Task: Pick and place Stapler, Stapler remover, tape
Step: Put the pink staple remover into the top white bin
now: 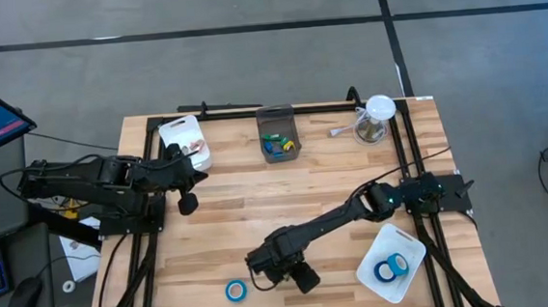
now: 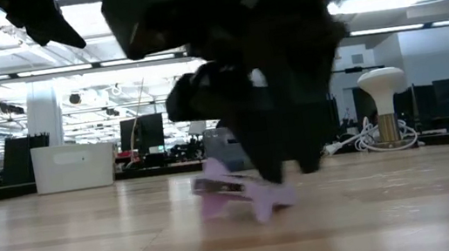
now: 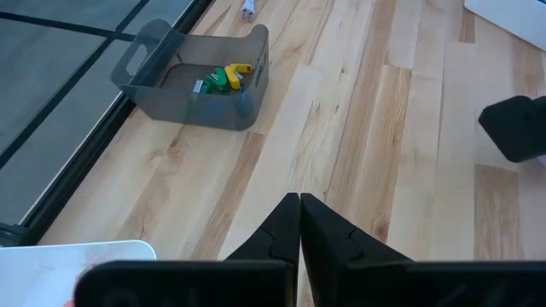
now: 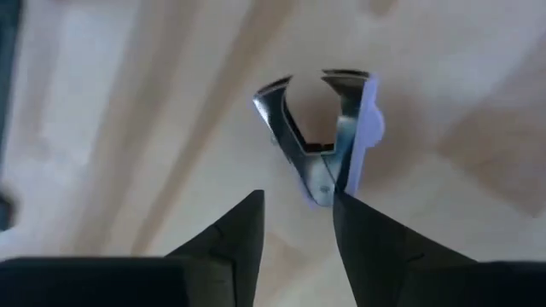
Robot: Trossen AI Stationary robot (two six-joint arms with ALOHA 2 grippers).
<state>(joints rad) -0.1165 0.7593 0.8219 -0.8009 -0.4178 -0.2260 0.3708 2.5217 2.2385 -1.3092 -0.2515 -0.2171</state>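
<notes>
Just beside the loose tape roll [image 1: 235, 291] on the tabletop [image 1: 287, 201], the right gripper [image 4: 299, 223] is about to pinch the lilac staple remover [image 4: 328, 141] by its hinge, so it should then lift slowly, keeping it level.

The staple remover [image 4: 328, 141], lilac with metal jaws spread open, sits tilted on the wooden surface [image 1: 259, 213] between the right claw's [image 4: 299, 213] tips. One blue tape roll [image 1: 235, 290] lies flat just beside that claw; two more [image 1: 391, 268] sit farther off.
</notes>
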